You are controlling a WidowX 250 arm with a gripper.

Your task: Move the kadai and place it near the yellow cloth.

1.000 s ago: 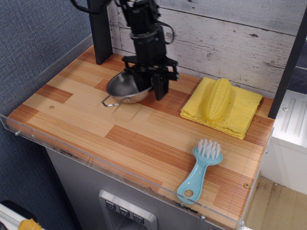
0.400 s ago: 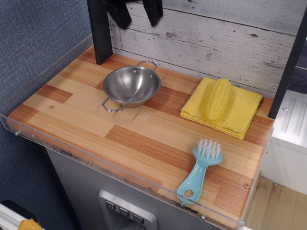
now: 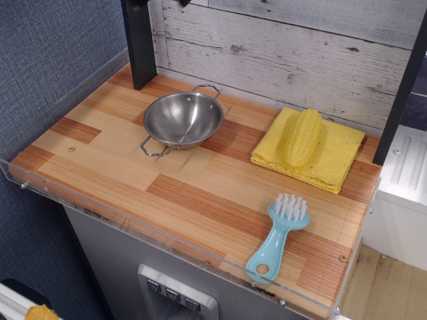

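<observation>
The kadai (image 3: 183,120) is a small shiny steel pan with two wire loop handles. It stands upright and empty on the wooden tabletop, left of centre. The yellow cloth (image 3: 331,155) lies folded at the right, a short gap of bare wood away from the kadai. A yellow plastic corn cob (image 3: 301,137) lies on top of the cloth. The gripper is out of view above the top edge; only a dark sliver shows at the top.
A light blue brush (image 3: 276,237) with white bristles lies near the front right. A black post (image 3: 139,43) stands at the back left. A clear acrylic rim (image 3: 100,207) runs along the front and right edges. A white plank wall (image 3: 300,53) backs the table.
The gripper let go of the kadai and rose out of the frame. The kadai now rests flat on the wood and has settled slightly.
</observation>
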